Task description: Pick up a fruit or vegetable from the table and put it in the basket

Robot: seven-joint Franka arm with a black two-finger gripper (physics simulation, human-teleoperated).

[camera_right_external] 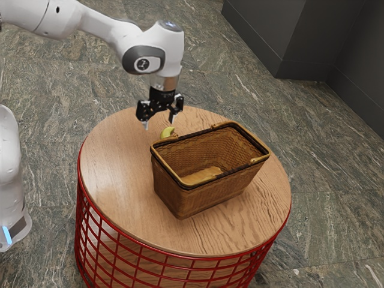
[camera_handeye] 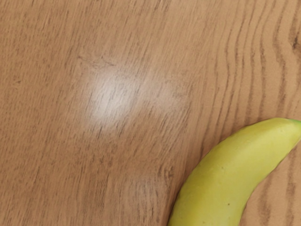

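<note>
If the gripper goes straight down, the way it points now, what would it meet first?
Probably the banana, which lies just below the open gripper in the exterior view; depth is unclear, so it may instead meet the table beside it.

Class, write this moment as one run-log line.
black two-finger claw: open, above tabletop | curved yellow banana: on round wooden tabletop, outside brown wicker basket | placement: not done

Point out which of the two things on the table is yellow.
The banana: smooth, curved and yellow, lying beside the basket, which is brown and woven.
</note>
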